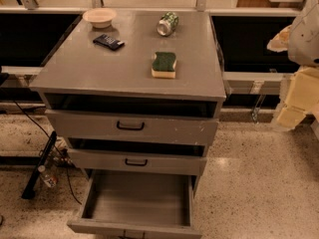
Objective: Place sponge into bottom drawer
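The sponge (pixel 164 64) lies on the grey cabinet top (pixel 99 68), right of centre, dark green layer up on a pale yellow body. The bottom drawer (pixel 137 198) is pulled far out below the cabinet; its plain grey inside holds nothing. My gripper (pixel 295 101) shows at the right edge of the camera view as pale yellow and white parts. It is off to the right of the cabinet, well above the level of the top, well apart from the sponge and holding nothing that I can see.
A green-patterned can (pixel 168 23) lies on its side at the back of the top. A flat black packet (pixel 108 42) and a pale bowl (pixel 99 17) sit at the back left. The two upper drawers (pixel 130 126) stand slightly open. Cables and a black bar (pixel 39 166) lie on the floor at left.
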{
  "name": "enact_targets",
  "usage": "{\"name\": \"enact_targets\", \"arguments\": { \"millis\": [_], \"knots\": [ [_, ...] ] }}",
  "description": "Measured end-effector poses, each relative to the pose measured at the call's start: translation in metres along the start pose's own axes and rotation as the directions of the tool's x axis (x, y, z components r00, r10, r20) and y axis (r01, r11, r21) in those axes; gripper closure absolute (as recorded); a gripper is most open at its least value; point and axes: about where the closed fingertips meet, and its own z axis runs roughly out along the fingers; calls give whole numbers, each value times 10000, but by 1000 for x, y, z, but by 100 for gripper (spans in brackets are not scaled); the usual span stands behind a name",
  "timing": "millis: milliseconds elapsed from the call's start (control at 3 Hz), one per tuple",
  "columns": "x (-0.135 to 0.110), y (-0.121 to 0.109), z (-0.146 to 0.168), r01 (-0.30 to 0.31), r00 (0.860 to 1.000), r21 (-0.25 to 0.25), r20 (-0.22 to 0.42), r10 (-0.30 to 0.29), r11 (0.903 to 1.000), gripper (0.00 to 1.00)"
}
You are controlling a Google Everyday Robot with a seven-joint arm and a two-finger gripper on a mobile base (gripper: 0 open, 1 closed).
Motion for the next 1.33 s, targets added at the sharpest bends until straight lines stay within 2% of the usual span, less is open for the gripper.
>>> {"name": "enact_targets", "arguments": {
  "millis": [333, 1333],
  "knots": [
    [0, 0, 0, 0, 10000, 0, 0, 0, 10000, 0],
    [-56, -55, 41, 627, 9975, -130, 338, -623, 9979, 0]
  ]
}}
